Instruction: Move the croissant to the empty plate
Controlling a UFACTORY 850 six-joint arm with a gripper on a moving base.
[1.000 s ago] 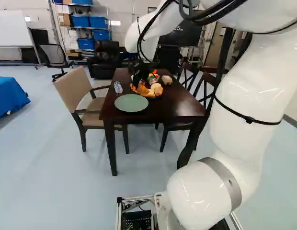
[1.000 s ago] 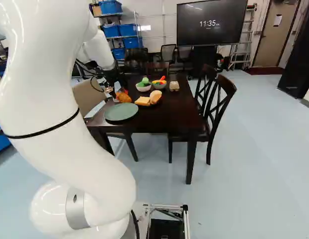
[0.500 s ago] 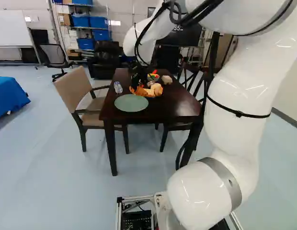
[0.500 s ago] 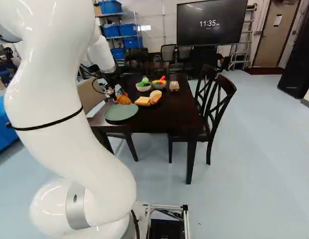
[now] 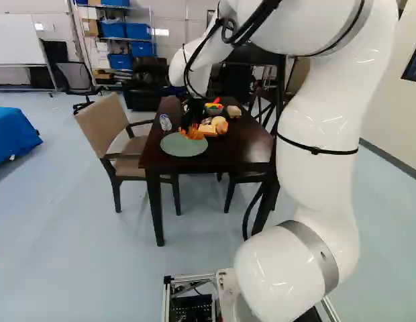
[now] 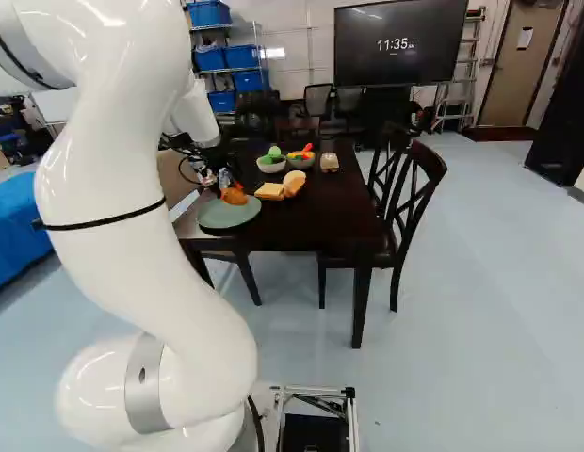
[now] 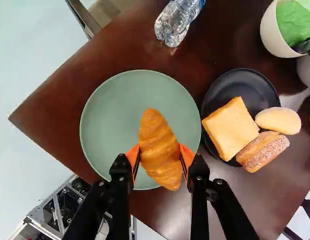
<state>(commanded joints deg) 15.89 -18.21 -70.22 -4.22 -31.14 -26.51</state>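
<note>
Above the table [image 7: 60, 112], my gripper [image 7: 160, 151] carries the pinched croissant [image 7: 156, 137], which needs lowering onto the plate [image 7: 107, 120], toward eleven o'clock.

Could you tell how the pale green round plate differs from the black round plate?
The green plate is wider; the black plate is smaller. Over the green plate, the gripper holds a golden-brown croissant; the black plate carries a yellow bread slice and two brownish rolls. Both stand on the dark wooden table.
</note>
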